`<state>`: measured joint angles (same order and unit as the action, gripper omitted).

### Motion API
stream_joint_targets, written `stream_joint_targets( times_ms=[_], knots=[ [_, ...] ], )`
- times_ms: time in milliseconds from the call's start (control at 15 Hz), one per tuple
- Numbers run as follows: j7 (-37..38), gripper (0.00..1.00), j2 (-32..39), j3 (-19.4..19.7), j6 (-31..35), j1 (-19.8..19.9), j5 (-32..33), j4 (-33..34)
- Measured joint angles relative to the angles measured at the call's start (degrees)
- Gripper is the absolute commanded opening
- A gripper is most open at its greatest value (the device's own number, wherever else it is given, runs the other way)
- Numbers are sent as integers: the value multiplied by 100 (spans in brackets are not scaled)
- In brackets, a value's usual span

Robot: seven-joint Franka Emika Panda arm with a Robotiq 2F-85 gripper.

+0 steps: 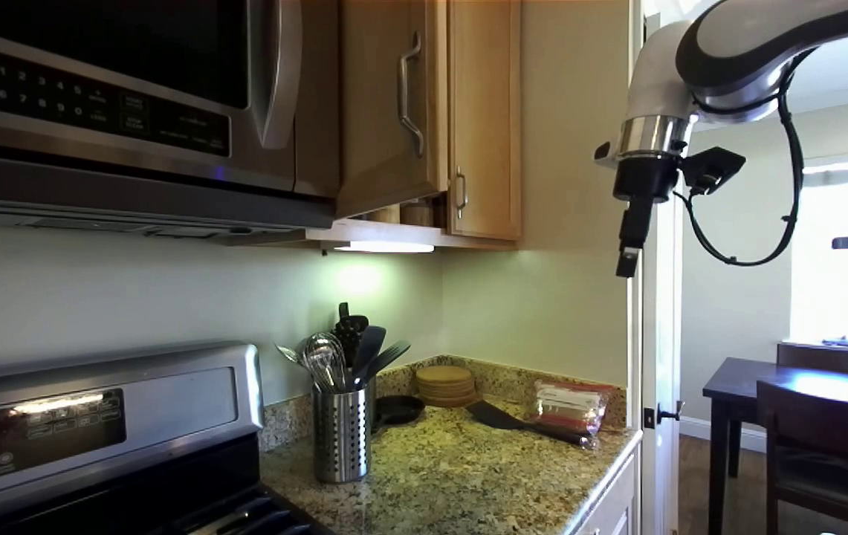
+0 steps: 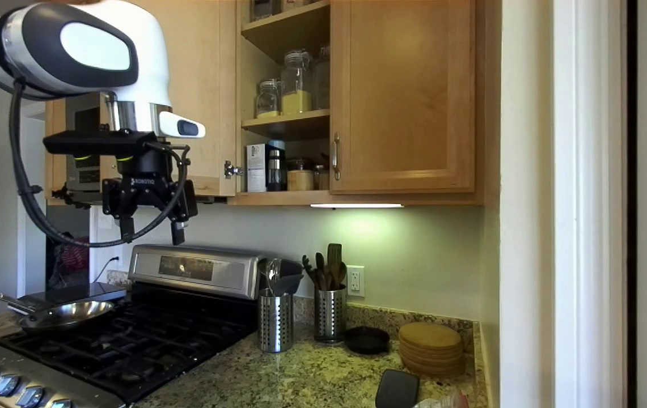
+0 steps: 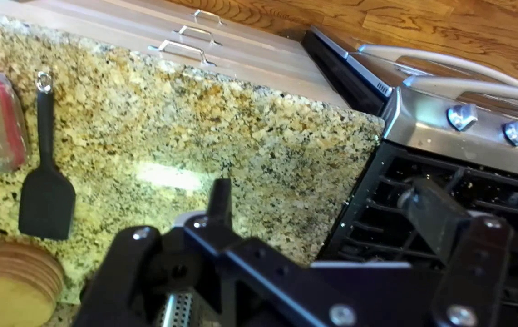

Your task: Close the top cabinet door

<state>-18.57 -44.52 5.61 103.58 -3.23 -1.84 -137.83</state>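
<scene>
In an exterior view, the top cabinet door (image 1: pixel 373 104) stands open beside the microwave (image 1: pixel 111 96), its silver bar handle (image 1: pixel 403 89) on the outer face; the gripper (image 1: pixel 626 264), seen side-on, points down well apart from it. In an exterior view, the door's inner face shows partly behind the robot arm (image 2: pixel 147 39), beside shelves (image 2: pixel 289 119) holding glass jars (image 2: pixel 296 96), and the jaws stand wide apart. In the wrist view, one jaw shows against the granite tabletop (image 3: pixel 263 131), the other against the black gas stovetop (image 3: pixel 499 186); a black spatula (image 3: pixel 46 200) lies flat near a stack of round discs (image 3: pixel 9 295).
</scene>
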Motion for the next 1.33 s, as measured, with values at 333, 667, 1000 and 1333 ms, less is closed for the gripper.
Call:
stream_joint_targets(
  times_ms=[333, 667, 1000, 1333],
  knots=[
    [375, 100, 223, -351, 269, -119, -303, 581],
    [1047, 100, 623, -544, 650, -115, -444, 1071],
    [1103, 100, 689, -551, 660, -107, -448, 1149],
    [1101, 100, 684, -566, 687, -186, -794, 1150]
  ],
)
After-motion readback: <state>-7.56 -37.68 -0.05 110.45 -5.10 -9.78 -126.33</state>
